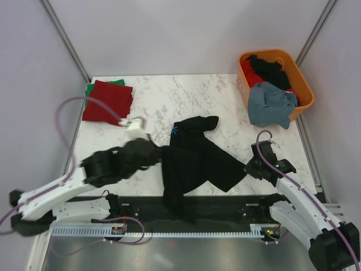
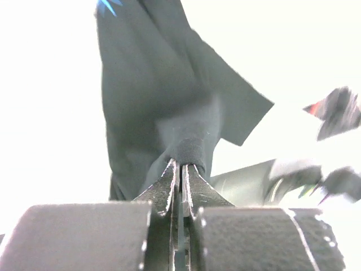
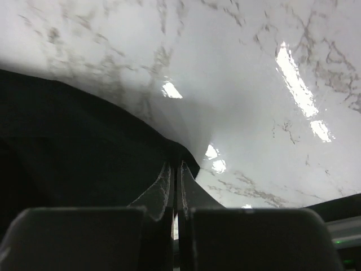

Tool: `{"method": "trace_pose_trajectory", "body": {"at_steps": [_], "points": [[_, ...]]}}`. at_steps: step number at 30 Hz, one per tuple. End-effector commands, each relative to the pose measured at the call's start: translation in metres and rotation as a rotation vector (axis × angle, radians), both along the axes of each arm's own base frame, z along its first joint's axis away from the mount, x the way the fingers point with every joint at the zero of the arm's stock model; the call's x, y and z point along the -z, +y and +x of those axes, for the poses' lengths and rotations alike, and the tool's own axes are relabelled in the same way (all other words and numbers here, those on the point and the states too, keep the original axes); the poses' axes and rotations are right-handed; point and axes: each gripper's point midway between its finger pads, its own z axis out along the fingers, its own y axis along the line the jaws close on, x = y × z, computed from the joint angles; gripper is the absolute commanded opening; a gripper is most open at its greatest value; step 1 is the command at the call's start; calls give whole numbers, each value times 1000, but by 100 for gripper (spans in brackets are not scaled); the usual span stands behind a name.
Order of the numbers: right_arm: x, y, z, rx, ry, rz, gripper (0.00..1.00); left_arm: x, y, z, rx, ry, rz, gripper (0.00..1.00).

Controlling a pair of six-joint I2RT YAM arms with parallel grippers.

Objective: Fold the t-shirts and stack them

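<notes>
You have two end effectors on one black t-shirt [image 1: 197, 155], which lies crumpled across the bench [image 1: 169, 96] between them. Your left end effector [image 1: 159, 155] is closed on a bunched fold at the shirt's left edge; in its wrist view the jaws of the left end effector [image 2: 181, 165] pinch a roll of the black t-shirt [image 2: 152, 84], with the cloth stretching away beyond the tips and one light-blue mark [image 2: 107, 5] at the far end. Your right end effector [image 1: 248, 168] is clamped on the opposite edge, and its wrist view shows a thin corner of the black t-shirt [image 3: 67, 152] nipped between the tips of the right end effector [image 3: 175, 164], with bare bench [image 3: 254, 68] beyond. Well beyond the left end effector, two folded shirts lie stacked: one dark red t-shirt [image 1: 108, 100] on one green t-shirt [image 1: 89, 89]. Beyond the right end effector stands one orange basket [image 1: 304, 84] with one grey-blue t-shirt [image 1: 271, 104] draped over its rim, plus what look like one more black garment [image 1: 269, 69] and one red garment [image 1: 251, 76] inside.
</notes>
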Motion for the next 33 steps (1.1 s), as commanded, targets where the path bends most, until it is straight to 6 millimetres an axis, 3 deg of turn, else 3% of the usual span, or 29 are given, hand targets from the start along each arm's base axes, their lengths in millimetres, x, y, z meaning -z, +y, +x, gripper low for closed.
{"method": "trace_pose_trajectory", "body": {"at_steps": [1,3,6,11,15,17,18,19,21,22,23,24,25,27,28,33], "points": [[-54,-6,24,19,-112,-18,0,-4,107,31,-267,-86,72,2],[-70,-14,28,35,-138,-45,0,-16,150,34,-397,-134,30,3],[-102,-30,34,69,-189,-94,0,-20,186,26,-517,-155,16,4],[-163,-71,38,170,-281,-238,0,-18,208,18,-604,-158,-8,4],[-215,-98,37,238,-346,-346,0,-34,233,12,-680,-227,-81,4],[-238,-108,35,271,-378,-385,0,-52,233,14,-656,-304,-168,6],[-244,-113,35,292,-383,-412,0,-52,225,16,-615,-322,-187,8],[-246,-114,35,297,-386,-418,0,-68,213,23,-548,-396,-205,13],[-237,-105,37,263,-367,-376,0,-58,189,26,-442,-383,-198,37],[-219,-99,36,239,-330,-355,0,-48,183,26,-422,-346,-177,52],[-207,-91,37,216,-310,-316,0,-35,173,29,-407,-290,-127,81],[-196,-80,34,182,-302,-262,0,-26,165,27,-385,-241,-115,99],[-171,-76,30,163,-256,-246,0,-12,164,23,-390,-175,-84,100],[-154,-69,23,151,-253,-200,0,-3,153,20,-361,-106,-56,100],[-135,-62,19,129,-220,-173,0,1,150,19,-351,-90,-50,100],[-93,-39,11,68,-159,-62,0,21,100,27,-175,-27,-18,85]]}}
